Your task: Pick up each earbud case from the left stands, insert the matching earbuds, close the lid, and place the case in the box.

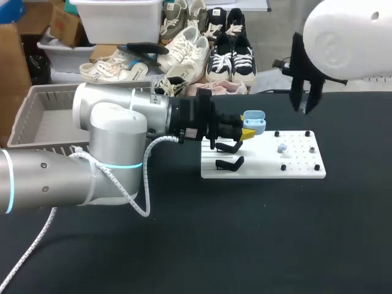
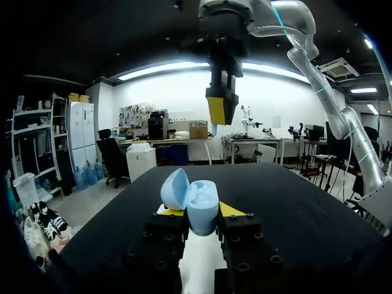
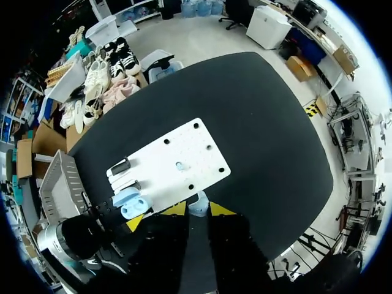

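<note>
A light blue earbud case [image 1: 254,122] with its lid open is held level just above the white board [image 1: 263,166], with my left gripper [image 1: 245,131] shut on it. In the left wrist view the case [image 2: 197,207] sits upright between the yellow tips, lid tipped back. One pale earbud [image 1: 282,149] lies on the board among the pegs. My right gripper [image 1: 304,105] hangs high over the board's far right side. It is shut on a small light blue earbud [image 3: 199,205]. From the right wrist view the case [image 3: 130,204] and the other earbud [image 3: 181,166] lie below.
Two black hook stands [image 1: 229,155] rise from the board's left end, right under the left gripper. A grey basket [image 1: 43,116] stands at the table's far left behind my left arm. Small black pegs dot the board's right half.
</note>
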{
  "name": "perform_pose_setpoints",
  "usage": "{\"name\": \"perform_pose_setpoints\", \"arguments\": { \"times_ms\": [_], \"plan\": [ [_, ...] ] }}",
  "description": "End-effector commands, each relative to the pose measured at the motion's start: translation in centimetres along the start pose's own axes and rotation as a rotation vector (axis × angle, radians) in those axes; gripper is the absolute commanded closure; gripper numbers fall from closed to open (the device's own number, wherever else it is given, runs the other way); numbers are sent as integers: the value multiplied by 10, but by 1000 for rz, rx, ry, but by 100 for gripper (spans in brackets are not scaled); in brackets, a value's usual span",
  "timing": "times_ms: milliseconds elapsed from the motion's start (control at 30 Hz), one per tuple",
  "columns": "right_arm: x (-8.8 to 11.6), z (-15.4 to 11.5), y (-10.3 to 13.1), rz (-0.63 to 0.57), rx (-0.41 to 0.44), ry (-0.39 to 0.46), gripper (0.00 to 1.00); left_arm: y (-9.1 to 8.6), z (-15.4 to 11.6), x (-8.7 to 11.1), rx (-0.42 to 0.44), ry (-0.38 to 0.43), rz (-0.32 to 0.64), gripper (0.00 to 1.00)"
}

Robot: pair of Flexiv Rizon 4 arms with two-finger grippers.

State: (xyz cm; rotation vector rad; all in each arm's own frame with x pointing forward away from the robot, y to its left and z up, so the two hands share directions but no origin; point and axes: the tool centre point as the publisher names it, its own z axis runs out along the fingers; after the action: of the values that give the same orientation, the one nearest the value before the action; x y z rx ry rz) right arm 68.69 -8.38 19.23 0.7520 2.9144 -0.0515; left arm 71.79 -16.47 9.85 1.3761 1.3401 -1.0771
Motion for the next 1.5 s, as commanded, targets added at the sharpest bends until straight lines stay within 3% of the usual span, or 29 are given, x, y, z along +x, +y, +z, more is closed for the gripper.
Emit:
{"name": "perform_pose_setpoints", "arguments": {
  "times_ms": [33, 267, 600, 1067, 1500],
  "plan": [
    [11, -9, 15, -31, -8, -25, 100, -2, 0, 0, -5, -1, 1, 100],
    [15, -8, 49, -94, 29, -24, 100, -2, 0, 0, -5, -1, 1, 100],
    [21, -1, 71, -121, -7, -10, 100, -2, 0, 0, -5, -1, 1, 100],
    [33, 21, 75, -101, -22, 31, 100, -2, 0, 0, -5, -1, 1, 100],
    [30, 30, 76, -104, 0, 29, 100, -2, 0, 0, -5, -1, 1, 100]
  ]
}}
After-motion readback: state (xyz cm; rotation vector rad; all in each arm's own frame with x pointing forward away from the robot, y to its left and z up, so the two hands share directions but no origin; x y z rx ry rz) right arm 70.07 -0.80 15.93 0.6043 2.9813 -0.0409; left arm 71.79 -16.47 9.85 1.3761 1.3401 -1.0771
